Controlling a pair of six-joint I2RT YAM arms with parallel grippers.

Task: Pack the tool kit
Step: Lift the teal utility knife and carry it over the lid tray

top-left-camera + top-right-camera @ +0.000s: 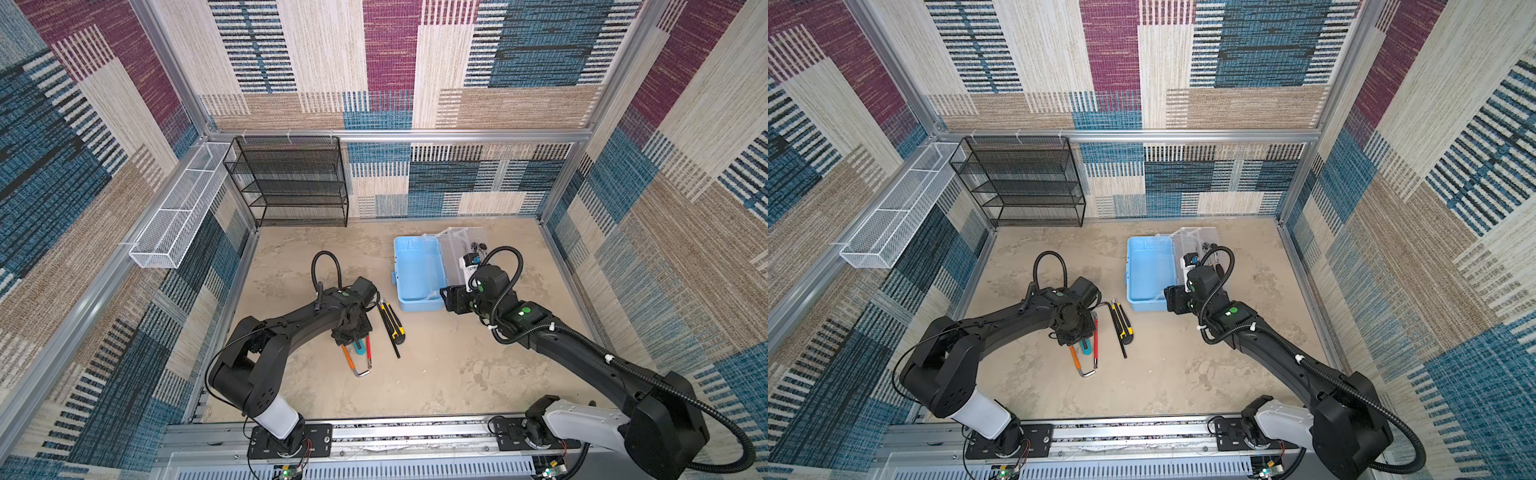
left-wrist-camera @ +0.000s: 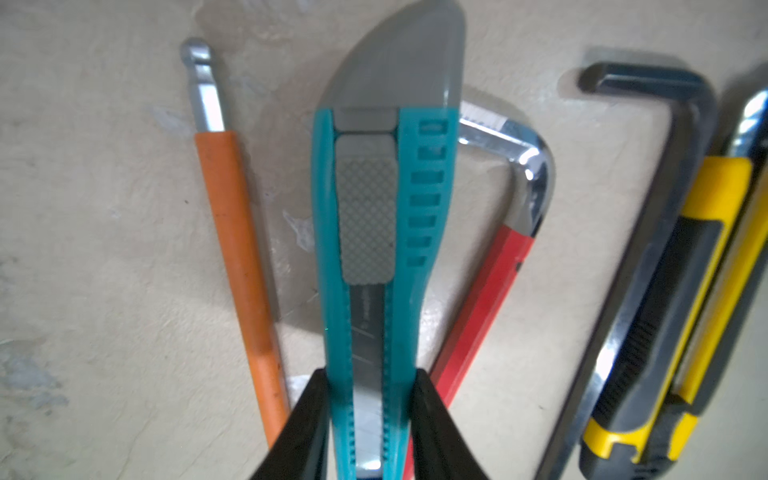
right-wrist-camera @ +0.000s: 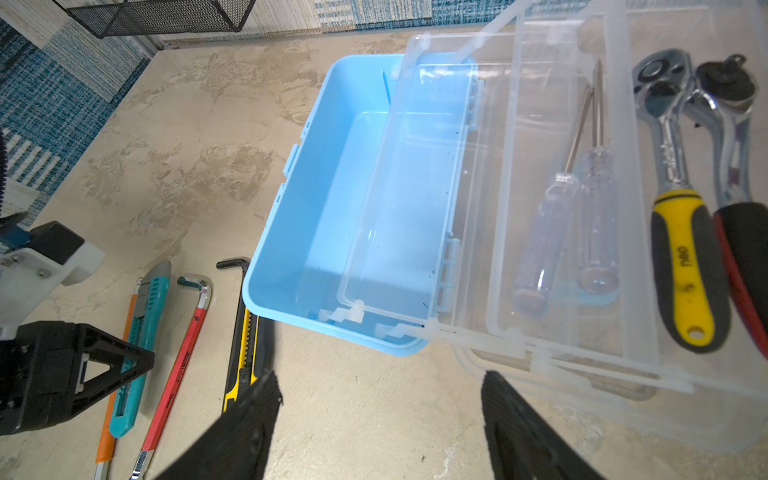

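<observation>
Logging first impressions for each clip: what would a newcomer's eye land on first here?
The open light blue toolbox right of centre on the table, its clear tray folded out holding screwdrivers and ratchets. Next, the teal utility knife pinched between the fingers of the left gripper, among hex keys and a yellow knife lying loose. The right gripper hangs open by the toolbox's near corner.

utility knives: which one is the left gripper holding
The teal knife, clamped between the left gripper's fingers. The yellow-and-black knife lies untouched on the table.
</observation>
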